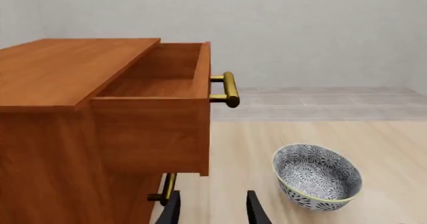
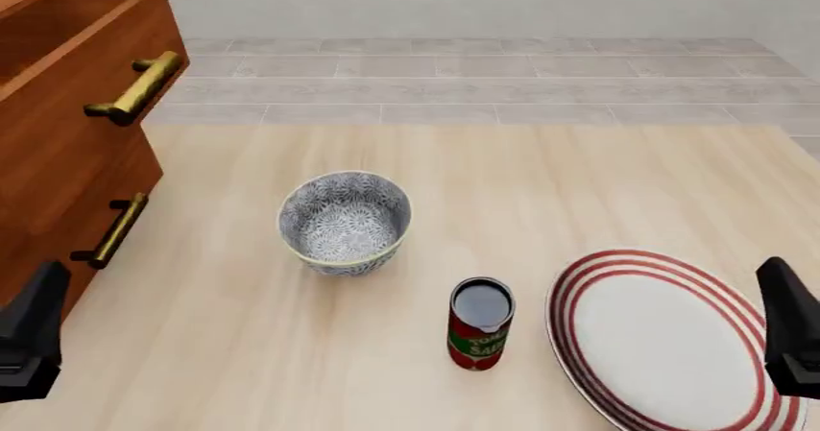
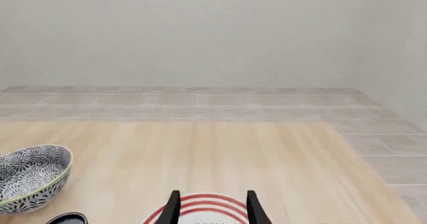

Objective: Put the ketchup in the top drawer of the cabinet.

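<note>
The ketchup (image 2: 481, 323), a small red-labelled can with a dark top, stands upright on the table between the bowl and the plate; only its top edge (image 3: 67, 218) shows in the right wrist view. The cabinet (image 2: 52, 177) stands at the far left. Its top drawer (image 1: 157, 109) is pulled out and looks empty, with its brass handle (image 2: 134, 87) facing the table. My left gripper (image 1: 213, 214) is open, low beside the cabinet's lower front. My right gripper (image 3: 213, 211) is open over the plate's near side. Both hold nothing.
A blue-white patterned bowl (image 2: 344, 222) sits left of and beyond the can. A white plate with red rings (image 2: 660, 340) lies at the near right. The lower drawer is shut, with its own brass handle (image 2: 113, 229). Beyond the table is tiled floor.
</note>
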Controlling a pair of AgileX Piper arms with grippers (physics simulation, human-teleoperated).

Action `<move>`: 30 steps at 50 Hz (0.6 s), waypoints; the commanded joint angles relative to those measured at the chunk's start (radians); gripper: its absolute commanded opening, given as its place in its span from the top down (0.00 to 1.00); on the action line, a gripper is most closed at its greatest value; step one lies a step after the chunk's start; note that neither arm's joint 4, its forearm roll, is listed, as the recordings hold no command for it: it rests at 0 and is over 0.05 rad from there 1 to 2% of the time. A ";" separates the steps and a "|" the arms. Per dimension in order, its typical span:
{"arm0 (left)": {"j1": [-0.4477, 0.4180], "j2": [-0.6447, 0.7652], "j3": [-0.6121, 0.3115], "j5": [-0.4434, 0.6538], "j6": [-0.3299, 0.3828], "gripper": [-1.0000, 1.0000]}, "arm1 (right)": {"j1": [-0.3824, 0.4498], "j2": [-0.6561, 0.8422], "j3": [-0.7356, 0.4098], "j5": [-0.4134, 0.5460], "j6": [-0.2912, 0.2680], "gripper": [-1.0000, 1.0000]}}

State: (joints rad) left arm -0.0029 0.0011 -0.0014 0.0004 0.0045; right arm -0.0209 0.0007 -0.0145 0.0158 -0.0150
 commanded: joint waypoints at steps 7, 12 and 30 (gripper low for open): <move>-0.057 0.000 -0.041 0.037 0.042 0.00 | -0.031 0.000 -0.004 0.012 0.007 0.00; -0.107 -0.001 -0.097 0.102 0.039 0.00 | -0.032 0.001 0.001 0.014 0.000 0.00; -0.431 0.005 -0.264 0.400 0.068 0.00 | -0.026 0.000 0.013 0.019 0.008 0.00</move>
State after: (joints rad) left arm -0.2684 0.0021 -0.2060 0.2860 0.0634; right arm -0.0539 0.0007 -0.0072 0.0320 -0.0082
